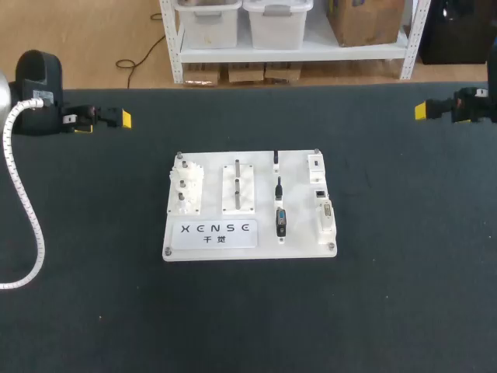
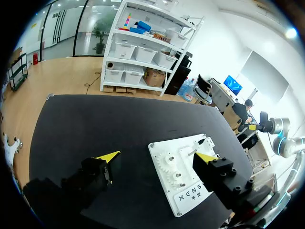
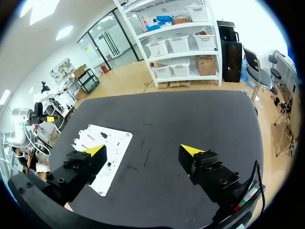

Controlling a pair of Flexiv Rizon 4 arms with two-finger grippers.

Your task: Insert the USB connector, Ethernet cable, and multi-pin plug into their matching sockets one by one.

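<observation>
Our left gripper [image 2: 156,156] and right gripper [image 3: 143,150] stand open, empty; the small stiff plug [image 1: 281,221] seems light, best pinched across its body.

The table [image 1: 404,303] is covered in a matt black material; the board [image 1: 264,247] is made of smooth white plastic.

Black table [image 1: 404,311] — perhaps felt-topped — evenly lit

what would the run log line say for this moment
left gripper: open, away from board | right gripper: open, away from board | white rectangular plastic board: mid-table | black multi-pin plug: on board, ungripped
</observation>
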